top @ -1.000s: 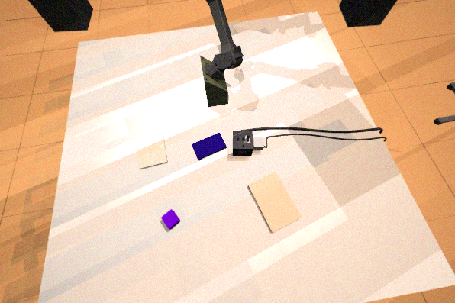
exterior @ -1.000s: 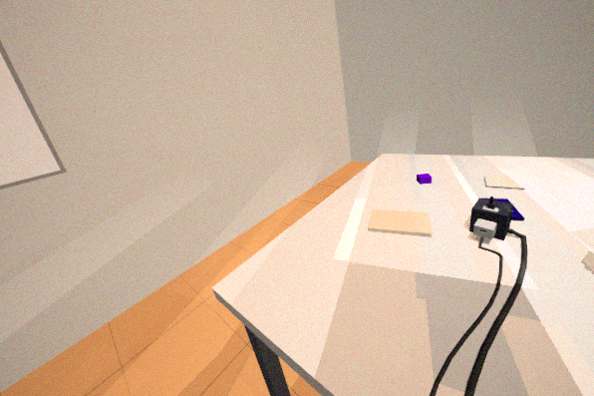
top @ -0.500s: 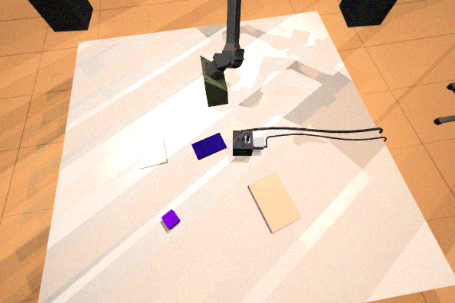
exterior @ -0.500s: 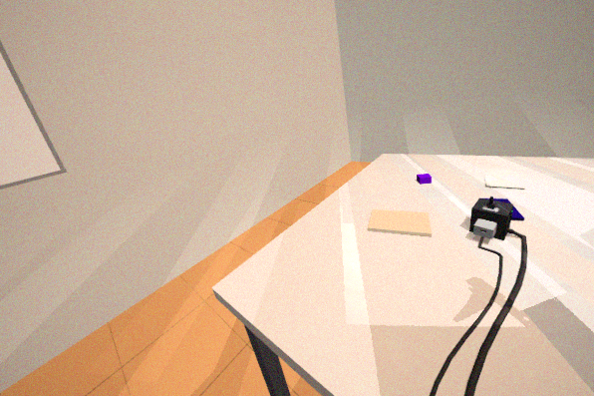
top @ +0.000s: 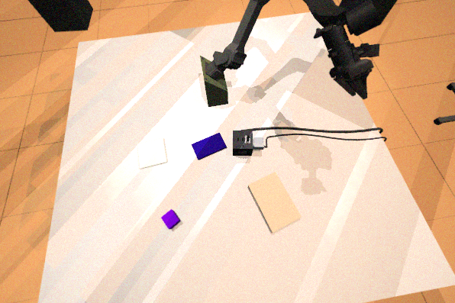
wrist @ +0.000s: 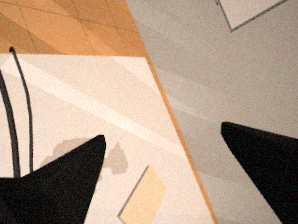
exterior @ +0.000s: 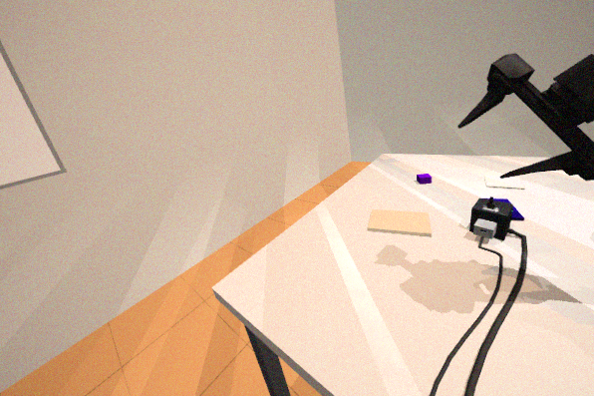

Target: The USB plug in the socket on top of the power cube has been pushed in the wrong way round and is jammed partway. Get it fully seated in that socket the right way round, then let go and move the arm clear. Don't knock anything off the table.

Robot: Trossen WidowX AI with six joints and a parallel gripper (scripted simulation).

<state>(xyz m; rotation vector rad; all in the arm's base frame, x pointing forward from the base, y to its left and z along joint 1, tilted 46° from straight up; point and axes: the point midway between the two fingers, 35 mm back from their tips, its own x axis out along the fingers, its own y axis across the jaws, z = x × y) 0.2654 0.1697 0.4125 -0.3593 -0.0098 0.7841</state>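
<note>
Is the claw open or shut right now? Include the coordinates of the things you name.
Open: the claw [top: 360, 98] [exterior: 479, 153] [wrist: 163, 133] has its two fingers spread wide, with nothing between them in the wrist or exterior view.

No readable text, label, brand, number or sign appears on the power cube [top: 237, 146] [exterior: 478, 208] or its plugs. The other objects on the table [top: 114, 266] [exterior: 309, 268] [wrist: 65, 90] show no legible lettering either.
</note>
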